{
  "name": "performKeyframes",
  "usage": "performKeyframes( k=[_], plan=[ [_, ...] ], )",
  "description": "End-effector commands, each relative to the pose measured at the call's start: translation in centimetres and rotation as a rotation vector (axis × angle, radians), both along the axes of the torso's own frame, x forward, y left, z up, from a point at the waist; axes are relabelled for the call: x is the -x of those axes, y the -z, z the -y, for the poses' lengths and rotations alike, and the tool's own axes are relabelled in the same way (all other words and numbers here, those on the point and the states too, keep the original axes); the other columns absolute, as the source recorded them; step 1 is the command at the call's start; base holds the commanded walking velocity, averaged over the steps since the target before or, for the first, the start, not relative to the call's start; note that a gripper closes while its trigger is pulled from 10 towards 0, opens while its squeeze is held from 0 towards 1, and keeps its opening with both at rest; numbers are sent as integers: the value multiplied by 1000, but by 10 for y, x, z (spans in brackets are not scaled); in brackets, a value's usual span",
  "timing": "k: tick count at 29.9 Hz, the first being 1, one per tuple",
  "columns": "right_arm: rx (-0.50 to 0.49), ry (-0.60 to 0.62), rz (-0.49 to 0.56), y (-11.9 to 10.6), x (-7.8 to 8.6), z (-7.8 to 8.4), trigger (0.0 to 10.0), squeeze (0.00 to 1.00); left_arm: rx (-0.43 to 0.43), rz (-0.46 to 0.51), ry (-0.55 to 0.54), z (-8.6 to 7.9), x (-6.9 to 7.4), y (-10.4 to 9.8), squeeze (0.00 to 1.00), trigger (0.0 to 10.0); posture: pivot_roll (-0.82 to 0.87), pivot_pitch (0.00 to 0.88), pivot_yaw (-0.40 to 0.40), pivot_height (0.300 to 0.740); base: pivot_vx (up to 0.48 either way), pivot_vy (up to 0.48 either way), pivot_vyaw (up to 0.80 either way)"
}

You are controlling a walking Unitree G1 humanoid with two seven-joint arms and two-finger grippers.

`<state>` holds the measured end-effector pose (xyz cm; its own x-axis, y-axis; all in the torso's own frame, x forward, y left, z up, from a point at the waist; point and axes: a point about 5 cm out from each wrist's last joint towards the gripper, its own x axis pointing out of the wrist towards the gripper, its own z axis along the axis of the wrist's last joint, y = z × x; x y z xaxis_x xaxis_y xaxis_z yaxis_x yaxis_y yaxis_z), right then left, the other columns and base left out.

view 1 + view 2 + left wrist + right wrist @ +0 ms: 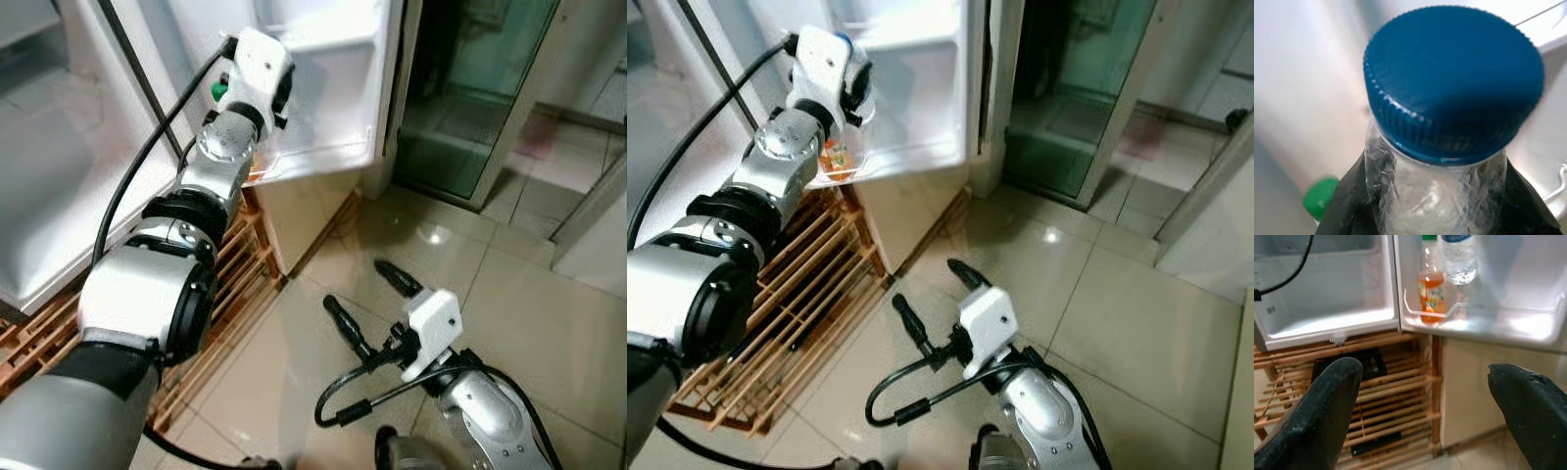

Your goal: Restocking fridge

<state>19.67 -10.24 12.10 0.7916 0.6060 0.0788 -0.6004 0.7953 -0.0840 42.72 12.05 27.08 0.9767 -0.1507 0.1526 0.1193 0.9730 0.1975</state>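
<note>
One bottle in door shelf (1528, 328) | orange drink (1430, 296) | left hand (1440, 215) grips water bottle (1449, 98)

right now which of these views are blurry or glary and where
Left wrist view: the blue cap is so close it is soft and a little smeared, the green cap behind it out of focus. Right wrist view: the black fingers are fairly sharp, the orange bottle softer. Eye views: fairly crisp, with a glare spot on the floor tiles.
</note>
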Motion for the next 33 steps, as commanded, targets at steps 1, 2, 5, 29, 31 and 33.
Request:
performKeyframes(
  k=[1, 2, 5, 29, 31, 33],
  plan=[
    [0, -7, 4, -4, 3, -2, 10000, 12, 50, 6, -25, -6, -2, -13, 0, 10000, -275, 198, 113, 740, 0, 0, 0],
    [2, -4, -1, -4, 4, -2, 10000, 12, 76, -6, -27, -6, -2, -14, 0, 10000, -278, 204, 113, 740, 0, 0, 0],
    [6, 3, -13, -4, 8, 0, 10000, 16, 102, -29, -30, -6, -3, -15, 0, 10000, -280, 210, 112, 740, 0, 0, 0],
    [28, -3, -72, -4, 17, 2, 10000, 12, 198, -28, 14, 10, -3, -58, 1000, 10000, -284, 237, 99, 740, 0, 0, 0],
    [29, -5, -77, -3, 17, 1, 10000, 16, 129, 5, 15, 13, -2, -67, 1000, 10000, -280, 234, 99, 740, 0, 0, 0],
    [30, -7, -80, -2, 17, 0, 10000, 16, 93, 18, 16, 14, -2, -70, 1000, 10000, -278, 231, 97, 740, 0, 0, 0]
  ],
)
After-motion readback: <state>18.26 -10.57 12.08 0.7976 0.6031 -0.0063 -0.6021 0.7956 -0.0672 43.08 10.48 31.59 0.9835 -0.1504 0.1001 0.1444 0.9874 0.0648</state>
